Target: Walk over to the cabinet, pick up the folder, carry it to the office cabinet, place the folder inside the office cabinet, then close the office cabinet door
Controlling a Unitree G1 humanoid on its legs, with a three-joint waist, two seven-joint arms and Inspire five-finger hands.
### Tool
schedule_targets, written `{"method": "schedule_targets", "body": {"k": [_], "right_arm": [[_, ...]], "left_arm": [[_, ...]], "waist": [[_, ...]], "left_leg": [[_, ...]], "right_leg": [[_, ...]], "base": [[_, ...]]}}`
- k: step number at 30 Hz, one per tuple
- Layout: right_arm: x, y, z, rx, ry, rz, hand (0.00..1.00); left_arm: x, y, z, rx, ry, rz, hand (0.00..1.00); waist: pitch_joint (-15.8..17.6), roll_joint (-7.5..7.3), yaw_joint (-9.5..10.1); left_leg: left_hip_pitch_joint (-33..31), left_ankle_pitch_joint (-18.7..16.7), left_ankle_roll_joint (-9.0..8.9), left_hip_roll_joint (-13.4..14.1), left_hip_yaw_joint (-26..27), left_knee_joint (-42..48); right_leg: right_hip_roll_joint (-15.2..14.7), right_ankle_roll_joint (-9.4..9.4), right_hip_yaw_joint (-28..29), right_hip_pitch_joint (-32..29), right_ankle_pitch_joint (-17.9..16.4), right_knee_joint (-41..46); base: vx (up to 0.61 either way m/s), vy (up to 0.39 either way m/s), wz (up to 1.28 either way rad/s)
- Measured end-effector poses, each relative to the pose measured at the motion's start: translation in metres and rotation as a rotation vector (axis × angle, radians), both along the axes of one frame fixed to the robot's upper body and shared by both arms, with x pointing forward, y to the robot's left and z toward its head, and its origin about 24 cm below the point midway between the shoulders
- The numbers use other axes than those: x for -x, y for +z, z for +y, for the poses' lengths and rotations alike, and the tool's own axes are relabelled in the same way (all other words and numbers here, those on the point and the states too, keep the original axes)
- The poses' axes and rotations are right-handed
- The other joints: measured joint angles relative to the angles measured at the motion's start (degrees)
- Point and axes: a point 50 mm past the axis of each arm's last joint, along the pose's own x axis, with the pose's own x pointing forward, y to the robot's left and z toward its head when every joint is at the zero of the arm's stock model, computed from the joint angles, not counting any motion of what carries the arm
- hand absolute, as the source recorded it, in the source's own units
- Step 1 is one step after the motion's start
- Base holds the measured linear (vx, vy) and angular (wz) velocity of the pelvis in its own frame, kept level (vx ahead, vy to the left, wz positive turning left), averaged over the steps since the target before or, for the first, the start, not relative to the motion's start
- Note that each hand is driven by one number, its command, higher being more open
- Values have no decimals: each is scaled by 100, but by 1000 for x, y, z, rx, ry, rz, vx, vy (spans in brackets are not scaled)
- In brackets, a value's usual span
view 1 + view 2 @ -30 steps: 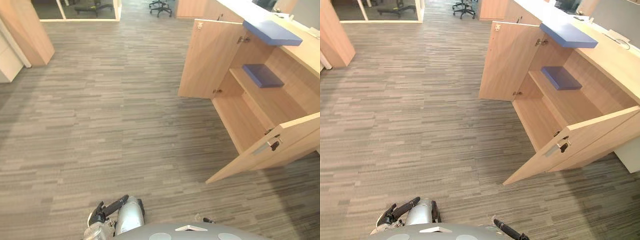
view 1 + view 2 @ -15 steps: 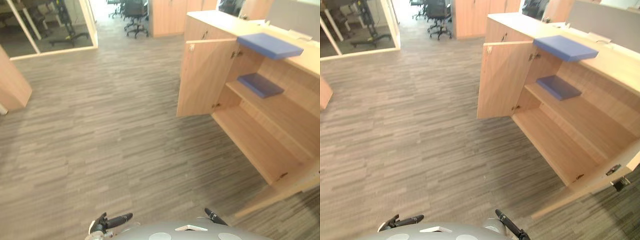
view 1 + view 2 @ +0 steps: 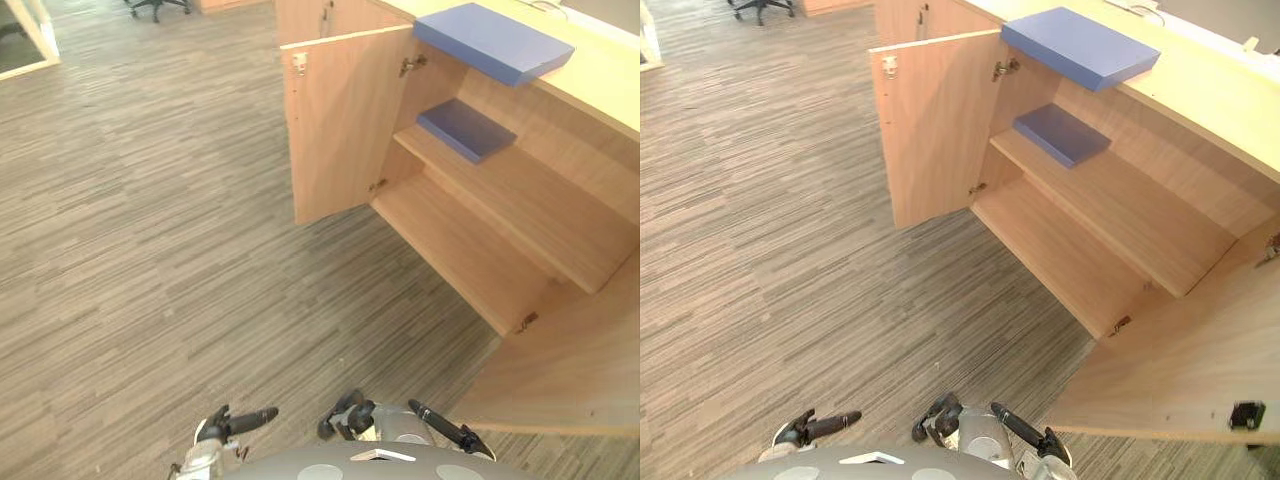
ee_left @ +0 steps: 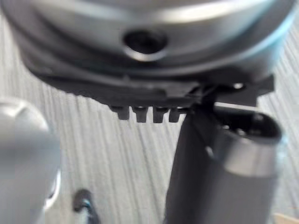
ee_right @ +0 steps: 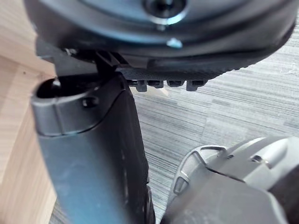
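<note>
Cabinet: a wooden cabinet (image 3: 600, 95) is seen with both doors swung open. The far door (image 3: 345, 120) stands out over the carpet (image 3: 150, 250). The near door (image 3: 570, 370) lies just beside the right hand (image 3: 440, 428).
Folder: a blue folder (image 3: 492, 42) lies flat on the cabinet top, one corner overhanging the front edge. A second blue folder (image 3: 465, 128) lies at the far end of the upper shelf (image 3: 540, 215).
Left hand (image 3: 238, 420): held low near the body, fingers relaxed, nothing grasped.
Right hand: held low, fingers loose, empty.
Step judged: approach for the pickup, since nothing is carried. Which of the two folders is the task's cannot be told.
Method: the body is best squared to the gap between the doors before any reach. The overhanging corner offers a free edge, to be taken with fingers beneath and thumb above, and the folder kept level.
Risk: the near door may be knocked by the right arm, or the thin folder pushed back instead of gripped.
</note>
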Motion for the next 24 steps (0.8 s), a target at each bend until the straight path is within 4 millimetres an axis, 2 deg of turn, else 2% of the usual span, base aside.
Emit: {"method": "schedule_targets", "body": {"k": [1, 2, 3, 4, 5, 6, 8, 9, 10, 11, 12, 13, 14, 15, 16, 17, 18, 20, 22, 23, 24], "right_arm": [[0, 0, 0, -2, 1, 1, 100], [0, -1, 2, -7, 11, 4, 100], [-1, -2, 3, -11, 28, 10, 100], [-1, -3, 5, -18, 40, 21, 100], [-4, -4, 7, -27, 77, 37, 100], [-4, -5, 7, -26, 116, 58, 100], [-8, -4, 5, -16, 149, 65, 100], [-7, -4, 3, -11, 149, 73, 100], [-6, -5, 4, -12, 148, 79, 100], [-5, -5, 4, -13, 150, 80, 100], [-4, -5, 5, -13, 153, 80, 100], [0, -5, 5, -16, 130, 75, 100], [3, -6, 6, -20, 119, 74, 100], [7, -7, 10, -34, 108, 76, 100], [10, -8, 19, -65, 97, 71, 100], [11, -9, 20, -74, 96, 72, 100], [10, -8, 21, -77, 99, 65, 100], [9, -8, 23, -83, 96, 57, 100], [8, -8, 24, -97, 86, 47, 100], [8, -8, 22, -98, 74, 41, 100], [5, -6, 15, -85, 41, 22, 100]], "left_arm": [[1, 0, 0, 11, 36, -5, 100], [3, 0, 4, 14, 92, -19, 100], [-1, 4, 12, -8, 124, -51, 100], [0, 5, 16, -16, 142, -56, 100], [1, 6, 22, -38, 144, -52, 100], [3, 6, 22, -44, 144, -45, 100], [5, 4, 20, -29, 175, -43, 100], [6, 4, 19, -27, 176, -40, 100], [11, 3, 17, -28, 185, -25, 100], [14, 2, 17, -31, 191, -16, 100], [17, 2, 18, -33, 196, -9, 100], [21, 1, 16, -24, 217, -2, 100], [23, 0, 16, -20, 225, 2, 100], [29, -1, 18, -18, 249, 14, 100], [23, 2, 26, -43, 245, -5, 100], [20, 3, 27, -47, 244, -18, 100], [17, 4, 27, -47, 245, -32, 100], [18, 4, 28, -41, 245, -32, 100], [22, 3, 30, -44, 240, -12, 100], [24, 1, 28, -37, 234, 3, 100], [29, -2, 21, -25, 199, 36, 100]], "waist": [[3, 5, 20], [16, -12, 81], [24, -57, 162], [38, -87, 190], [49, -237, 249], [37, -293, 314], [60, -258, 390], [116, -231, 451], [134, -247, 465], [142, -261, 462], [143, -277, 461], [140, -272, 471], [142, -284, 489], [123, -332, 549], [40, -559, 515], [7, -635, 522], [20, -582, 558], [-29, -624, 585], [-66, -631, 592], [-101, -589, 588], [-168, -420, 588]], "left_leg": [[-142, 115, 87, 168, -96, 536], [-435, 261, 252, 486, -252, 1495], [-773, 235, 245, 650, -434, 2069], [-944, 198, 274, 671, -488, 2199], [-1345, 98, 289, 644, -596, 2151], [-1783, -43, 248, 572, -789, 1893], [-2290, -204, 226, 369, -1122, 1138], [-2499, -264, 216, 117, -1510, 300], [-2564, -231, 176, -287, -2041, -977], [-2555, -166, 118, -438, -2268, -1526], [-2538, -41, 83, -574, -2479, -2036], [-2539, 381, 101, -782, -2835, -3005], [-2535, 781, 25, -851, -2922, -3074], [-2438, 1226, -55, -1004, -2826, -2920], [-2455, 1055, 47, -1158, -2722, -2871], [-2487, 957, 78, -1164, -2675, -2750], [-2521, 703, 110, -1141, -2578, -2442], [-2484, 350, 261, -1196, -2350, -2099], [-2280, 128, 421, -1354, -2049, -2023], [-2187, 68, 481, -1393, -1912, -2044], [-1821, 13, 571, -1476, -1634, -2330]], "right_leg": [[104, 26, 136, 146, -56, -58], [279, 92, 422, 444, -145, -171], [385, 147, 714, 726, -185, -318], [402, 192, 883, 856, -182, -408], [405, 342, 1203, 1080, -103, -614], [395, 465, 1476, 1241, -16, -836], [370, 621, 1854, 1454, 88, -1070], [318, 703, 2105, 1631, 137, -1191], [170, 815, 2345, 1820, 194, -1288], [104, 882, 2402, 1910, 204, -1323], [35, 977, 2472, 1998, 205, -1371], [-118, 1275, 2670, 2163, 102, -1443], [-196, 1412, 2755, 2245, 26, -1454], [-398, 1566, 3027, 2352, -25, -1452], [-618, 1574, 3139, 2242, 189, -1374], [-685, 1544, 3206, 2167, 325, -1314], [-750, 1556, 3395, 2102, 602, -1241], [-959, 1679, 3653, 2092, 849, -1192], [-1254, 1717, 3966, 1961, 927, -903], [-1363, 1665, 4116, 1799, 966, -626], [-1577, 1350, 4387, 1243, 1195, 267]], "base": [[527, -91, -112], [453, -83, -127], [416, -74, -131], [293, -25, -133], [284, 20, -132], [275, 54, -130], [298, 144, -113], [483, 290, -141], [499, 322, -125], [338, 255, -98], [412, 379, -88], [413, 407, -87], [495, 504, -106], [423, 399, -61], [424, 384, -49], [390, 376, -33], [285, 309, -43], [301, 348, -61], [238, 307, -66], [170, 309, -91], [156, 318, -93]]}}
